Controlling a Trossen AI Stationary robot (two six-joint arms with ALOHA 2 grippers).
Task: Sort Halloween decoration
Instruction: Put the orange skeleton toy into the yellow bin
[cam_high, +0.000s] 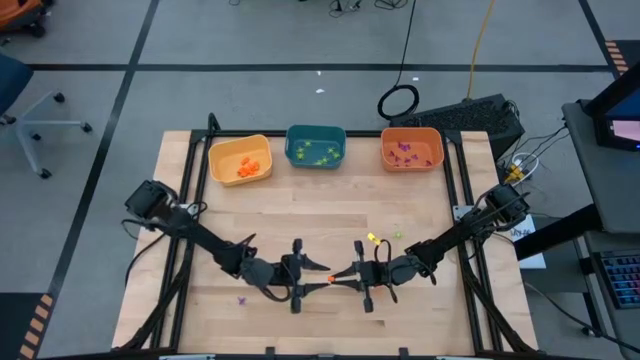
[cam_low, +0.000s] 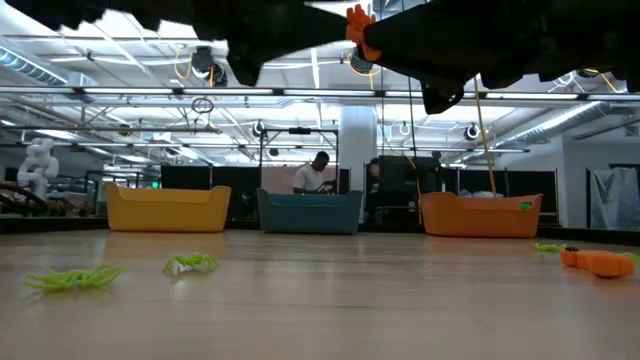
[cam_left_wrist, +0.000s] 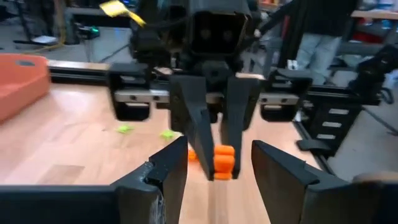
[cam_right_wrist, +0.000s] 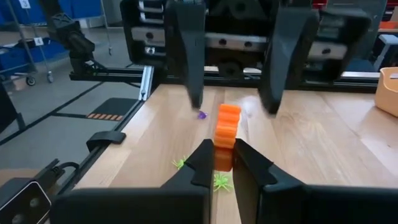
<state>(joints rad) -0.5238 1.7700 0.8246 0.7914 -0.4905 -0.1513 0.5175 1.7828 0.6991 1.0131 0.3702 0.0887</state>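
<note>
orange trinket (cam_right_wrist: 225, 134) pinched in my right gripper (cam_right_wrist: 222, 163), jaws clamped on it, held above the tabletop (cam_high: 330, 215) front-centre | left gripper (cam_left_wrist: 214, 163) facing it, jaws apart either side of the trinket, not touching | light-green spiders (cam_low: 75, 279) loose on the wood | yellow (cam_high: 240, 160), teal (cam_high: 315, 147), orange bins (cam_high: 411, 148) at far edge

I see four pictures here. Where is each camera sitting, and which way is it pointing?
High view: above the table, looking straight down; both arms meet near the front edge, bins along the back.
Low view: at tabletop height, looking level toward the bins; arms overhead.
Left wrist view: on the left arm, past its own open fingers toward the right gripper.
Right wrist view: on the right arm, past its fingers toward the left gripper.
Shared: both wrist views show the orange trinket held in the right fingers.
</note>
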